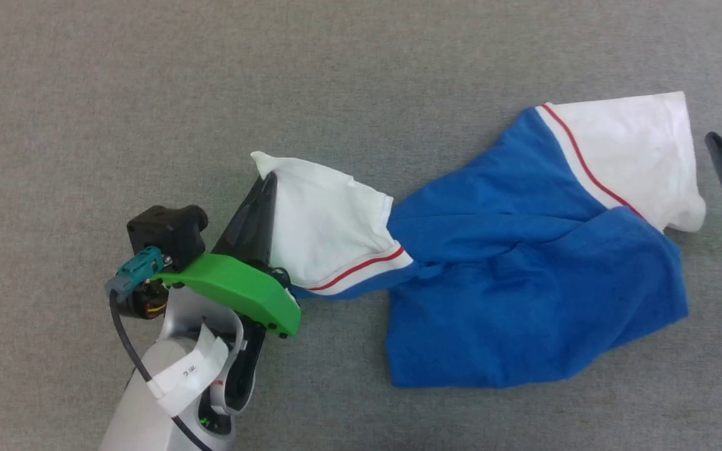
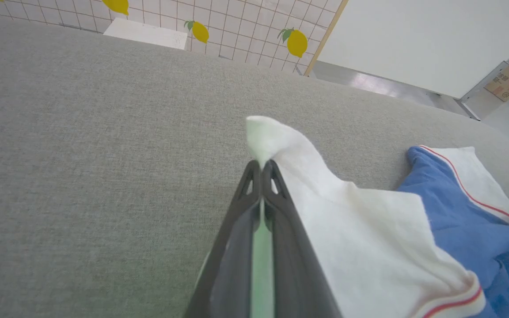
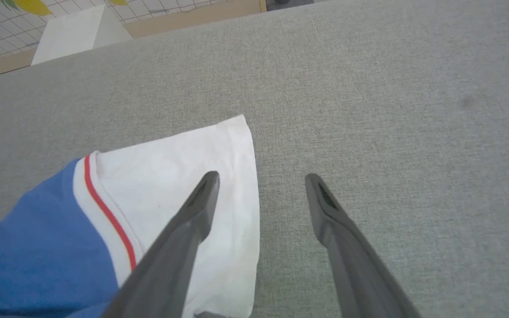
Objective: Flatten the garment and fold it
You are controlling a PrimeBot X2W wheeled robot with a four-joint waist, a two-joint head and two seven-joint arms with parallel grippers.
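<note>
Shirt (image 1: pixel 524 294) bunched, no fold yet: L gripper (image 2: pixel 261 165) clamps 9-o'clock sleeve (image 1: pixel 323 232); R gripper (image 3: pixel 262 176) agape by 3-o'clock sleeve (image 1: pixel 624 150).

Knit cloth, soft and matt, creased: garment (image 1: pixel 524 282). Worktop (image 1: pixel 361 62): grey woven fabric cover, coarse weave, matt. Left hand (image 2: pixel 261 164) and right hand (image 3: pixel 261 176): fingers of dark matt plastic, smooth. Green cover (image 1: pixel 235 291) at left wrist: smooth plastic, faint sheen. Forearm shell (image 1: pixel 148 413): pale, glossy.

Head camera looks straight down; wrist cameras look low and close; all share the garment (image 1: pixel 524 300).
</note>
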